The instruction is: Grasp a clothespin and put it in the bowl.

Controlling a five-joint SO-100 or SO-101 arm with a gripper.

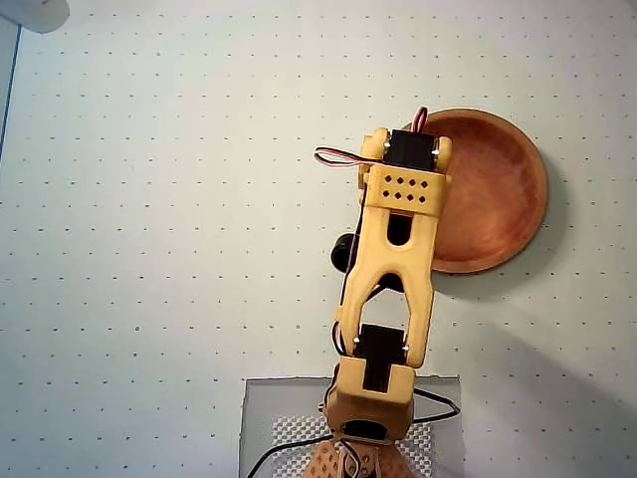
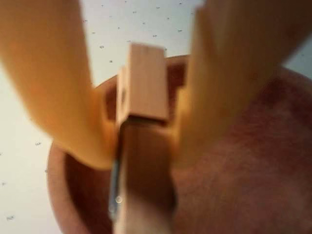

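In the wrist view my gripper (image 2: 141, 146) is shut on the light tan wooden clothespin (image 2: 144, 87), which stands between the two yellow fingers (image 2: 63, 87). Below it lies the reddish-brown wooden bowl (image 2: 243, 161), so the clothespin hangs over the bowl's inside near its rim. In the overhead view the bowl (image 1: 498, 189) lies at the right, and my yellow arm (image 1: 398, 249) reaches up from the bottom and covers the bowl's left edge. The gripper and the clothespin are hidden under the arm in that view.
The table is a pale mat with a grid of small dots (image 1: 179, 199). The arm's base stands on a grey plate (image 1: 269, 418) at the bottom edge. A white object (image 1: 35, 12) shows at the top left corner.
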